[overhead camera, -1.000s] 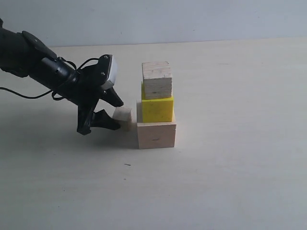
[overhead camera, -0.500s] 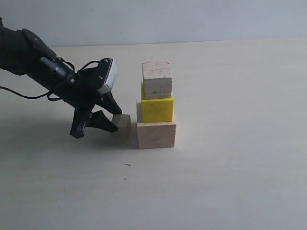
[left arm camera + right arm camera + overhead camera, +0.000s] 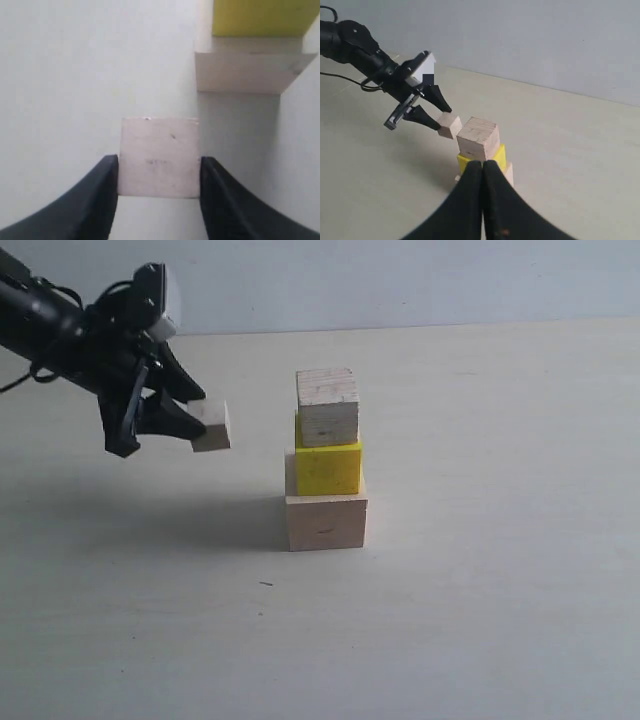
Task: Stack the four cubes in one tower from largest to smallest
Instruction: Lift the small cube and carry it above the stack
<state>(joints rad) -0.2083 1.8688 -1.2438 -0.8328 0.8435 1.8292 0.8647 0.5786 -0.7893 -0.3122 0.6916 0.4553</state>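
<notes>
Three cubes stand stacked: the large pale wood cube (image 3: 326,523) on the table, the yellow cube (image 3: 328,468) on it, and the medium pale cube (image 3: 328,407) on top. My left gripper (image 3: 198,420) is shut on the small pale cube (image 3: 213,426) and holds it in the air, left of the stack at about the medium cube's height. In the left wrist view the small cube (image 3: 159,157) sits squarely between both black fingers (image 3: 102,195). My right gripper (image 3: 483,165) is shut and empty, apart from the stack; the exterior view does not show it.
The pale tabletop (image 3: 480,620) stretches around the stack, with a light wall (image 3: 400,280) behind it. The left arm's black body and cable (image 3: 40,325) reach in from the upper left. A tiny dark speck (image 3: 265,584) lies in front of the stack.
My left gripper closed on the small cube, which lay on the table beside the large cube, and lifted it up and to the left. The stack and the right gripper have not moved.
</notes>
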